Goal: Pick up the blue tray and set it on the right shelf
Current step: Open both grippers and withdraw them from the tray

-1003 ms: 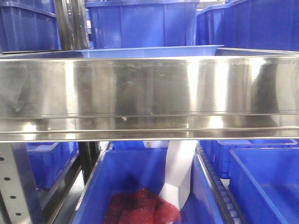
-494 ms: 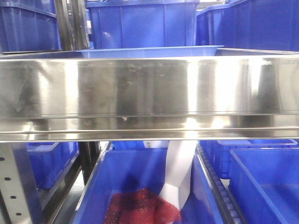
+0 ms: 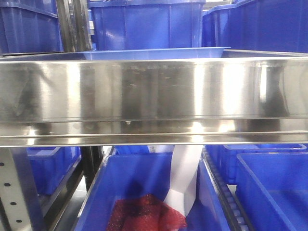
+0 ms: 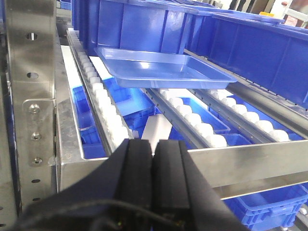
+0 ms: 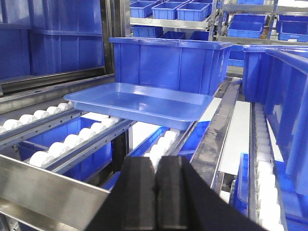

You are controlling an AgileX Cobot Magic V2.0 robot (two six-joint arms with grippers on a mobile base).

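The blue tray [image 4: 161,68] is sitting on the roller lanes of the right shelf [image 3: 154,98], straight ahead of both our grippers and beyond the steel front edge. We are seeing one tray, its long side lying across the lanes. We are holding our left gripper [image 4: 154,159] and right gripper [image 5: 156,180] fully closed, gripping nothing. Neither arm is looking clearly nearer.
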